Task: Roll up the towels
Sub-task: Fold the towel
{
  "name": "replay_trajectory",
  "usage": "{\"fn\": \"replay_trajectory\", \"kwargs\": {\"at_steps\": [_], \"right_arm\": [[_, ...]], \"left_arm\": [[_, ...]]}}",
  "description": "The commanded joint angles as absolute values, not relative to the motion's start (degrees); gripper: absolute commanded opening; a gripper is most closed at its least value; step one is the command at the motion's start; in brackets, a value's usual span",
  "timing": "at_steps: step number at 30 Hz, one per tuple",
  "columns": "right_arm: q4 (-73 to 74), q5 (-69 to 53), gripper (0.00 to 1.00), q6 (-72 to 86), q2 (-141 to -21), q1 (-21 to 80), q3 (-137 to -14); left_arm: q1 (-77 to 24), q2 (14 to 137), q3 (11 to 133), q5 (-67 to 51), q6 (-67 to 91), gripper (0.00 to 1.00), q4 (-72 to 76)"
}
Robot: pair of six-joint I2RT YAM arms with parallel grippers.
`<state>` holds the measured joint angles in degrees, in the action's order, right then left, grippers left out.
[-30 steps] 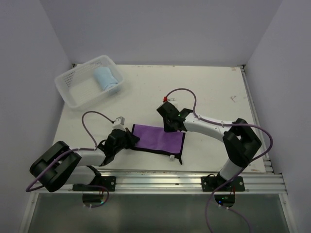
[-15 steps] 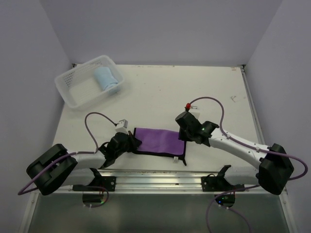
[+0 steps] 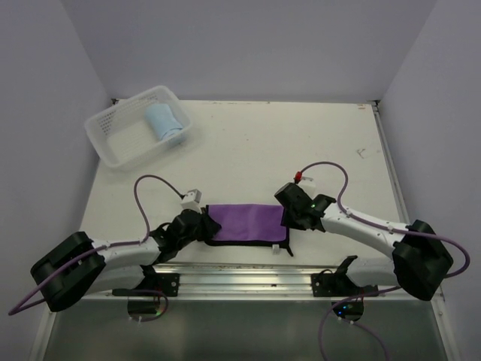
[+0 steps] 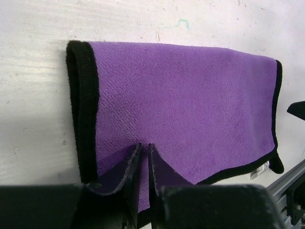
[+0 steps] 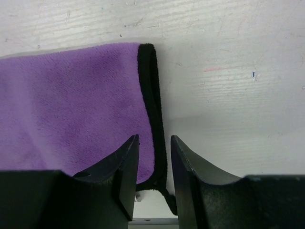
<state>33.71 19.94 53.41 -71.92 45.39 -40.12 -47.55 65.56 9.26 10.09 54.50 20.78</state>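
1. purple towel [image 3: 244,223] lies flat at the near edge of the table [image 3: 301,143], between both grippers.
2. left gripper [image 4: 144,149] is at its left end, fingers almost together; if they pinch cloth, cannot tell.
3. right gripper [image 5: 154,143] has its fingers spread over the black right hem.
4. light blue towel [image 3: 164,122] sits rolled in the basket [image 3: 124,104].

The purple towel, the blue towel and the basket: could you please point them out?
purple towel [image 3: 246,222], top view, middle of its face
blue towel [image 3: 164,122], top view, middle of the roll
basket [image 3: 98,140], top view, left wall
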Motion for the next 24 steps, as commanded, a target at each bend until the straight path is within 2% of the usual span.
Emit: {"fn": "replay_trajectory", "kwargs": {"at_steps": [1,14,24], "right_arm": [[31.65,19.87,0.37,54.76,-73.91,45.0,-39.73],[27.69,17.32,0.36,55.46,-78.13,44.82,-37.62],[25.84,16.78,0.34,55.28,-80.42,44.74,-37.97]], "left_arm": [[-47.81,65.65,10.54,12.83,53.0,0.18,14.33],[-47.9,61.18,16.34,14.76,50.45,0.3,6.86],[-47.81,60.12,19.42,13.01,46.51,0.37,7.29]]}}
